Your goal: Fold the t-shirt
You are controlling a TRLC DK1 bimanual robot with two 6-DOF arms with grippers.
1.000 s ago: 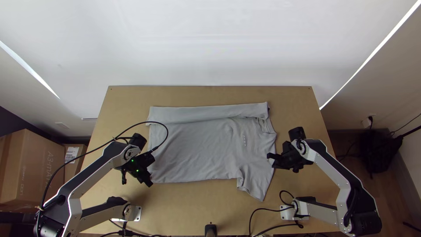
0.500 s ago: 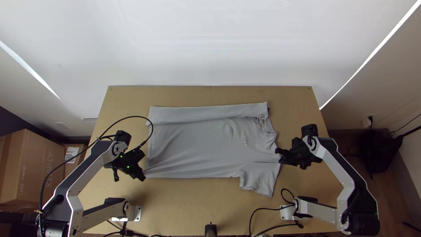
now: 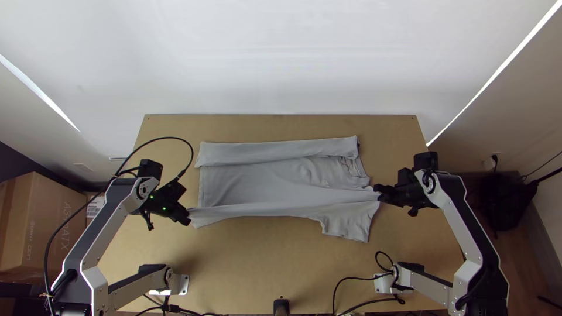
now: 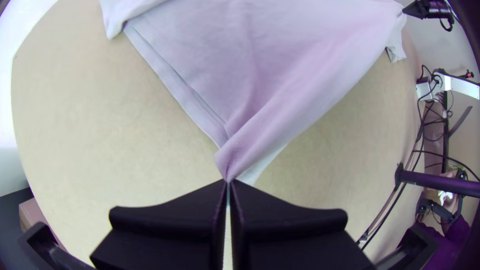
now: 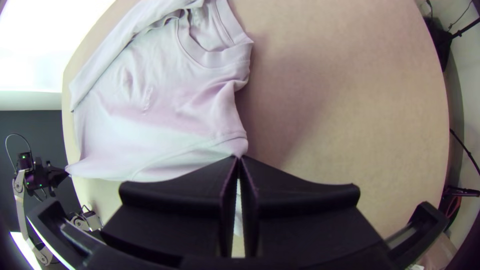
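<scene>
Clamped by left pincer (image 4: 229, 182) and right pincer (image 5: 239, 159), a grey T-shirt (image 3: 263, 180) stretches between them across the worktop (image 3: 281, 257); level, matched travel toward its folded far side (image 3: 275, 151), with tension held until touchdown, should lay the near flap (image 3: 269, 209) flat.

Free rm over near tbl (image 3: 252, 263), taut shirt (image 3: 263, 209) beyond, cables (image 3: 334, 297) R

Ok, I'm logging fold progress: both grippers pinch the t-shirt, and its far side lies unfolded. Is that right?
Not quite: the top view shows the far side of the t-shirt folded over in a strip. The left gripper and right gripper do pinch it.
</scene>
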